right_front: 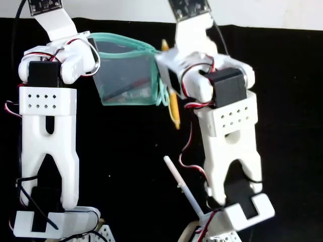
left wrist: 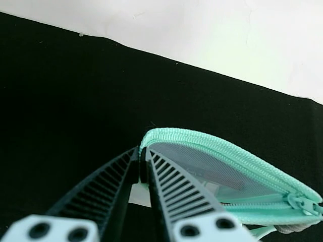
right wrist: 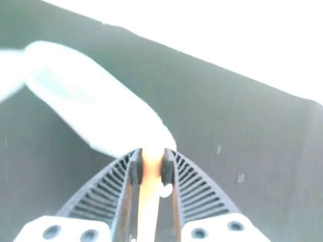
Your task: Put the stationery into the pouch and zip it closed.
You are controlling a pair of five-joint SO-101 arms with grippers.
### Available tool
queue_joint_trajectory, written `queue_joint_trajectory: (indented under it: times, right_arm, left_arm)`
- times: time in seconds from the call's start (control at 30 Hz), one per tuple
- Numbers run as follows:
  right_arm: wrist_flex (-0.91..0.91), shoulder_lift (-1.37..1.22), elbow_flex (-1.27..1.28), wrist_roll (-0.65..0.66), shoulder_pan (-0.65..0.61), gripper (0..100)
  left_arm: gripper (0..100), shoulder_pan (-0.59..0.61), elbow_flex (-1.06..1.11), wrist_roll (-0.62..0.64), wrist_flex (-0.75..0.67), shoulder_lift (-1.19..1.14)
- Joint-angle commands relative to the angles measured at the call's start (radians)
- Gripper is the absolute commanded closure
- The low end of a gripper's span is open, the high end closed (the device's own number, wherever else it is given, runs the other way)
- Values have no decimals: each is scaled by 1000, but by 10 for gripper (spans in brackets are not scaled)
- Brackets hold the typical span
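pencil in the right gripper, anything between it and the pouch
No separate object. The pencil, in the right gripper, hangs beside the pouch's outer end; only the pouch's own wall separates it from the inside.

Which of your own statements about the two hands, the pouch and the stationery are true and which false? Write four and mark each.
1. The left hand grips the mint-green pouch by its edge. True.
2. The right hand is open and holds nothing. False: it is shut on an orange pencil.
3. The white pen is inside the pouch. False: it lies on the black table, apart from the pouch.
4. The pouch has a green zip slider. True.
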State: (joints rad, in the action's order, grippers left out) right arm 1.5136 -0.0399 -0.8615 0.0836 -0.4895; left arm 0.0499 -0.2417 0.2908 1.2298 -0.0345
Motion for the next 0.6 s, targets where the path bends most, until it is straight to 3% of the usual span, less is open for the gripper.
queue_joint_trajectory:
  times: [0.0,0.3,0.57]
  right_arm:
    - [-24,-62,-203,-8,-42,991]
    - [-59,-278,-674,-6,-79,991]
    - [-151,-384,-874,-6,-79,991]
  left_arm:
    - [994,-28,13,-6,3,-68]
    - [994,-28,13,-6,3,-68]
    - [994,-28,13,-6,3,-70]
